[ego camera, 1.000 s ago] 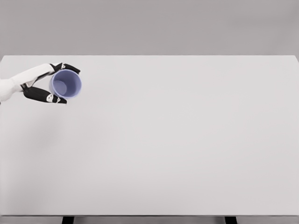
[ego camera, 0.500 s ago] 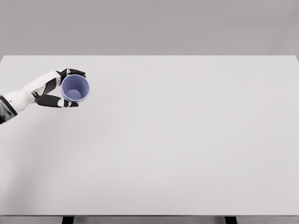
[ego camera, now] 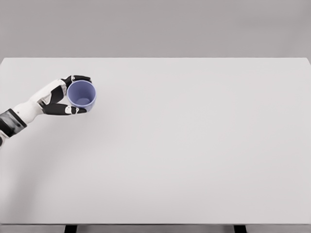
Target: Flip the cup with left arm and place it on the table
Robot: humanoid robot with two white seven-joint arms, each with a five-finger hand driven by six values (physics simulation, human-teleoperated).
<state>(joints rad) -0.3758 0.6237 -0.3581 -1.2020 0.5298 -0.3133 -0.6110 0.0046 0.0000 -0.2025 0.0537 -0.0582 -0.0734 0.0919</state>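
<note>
Left hand (ego camera: 57, 97), its fingers (ego camera: 77, 78) wrapped around the purple cup (ego camera: 81, 94), holds it mouth-up, apparently just above the worktop (ego camera: 194, 145) near its far-left corner.

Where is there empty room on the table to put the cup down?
Nearly everywhere. The white table is bare from the cup rightward to its right edge, and from the far edge down to the near edge. The only busy spot is the far left, where the left hand grips the purple cup. The right arm is not in view.
</note>
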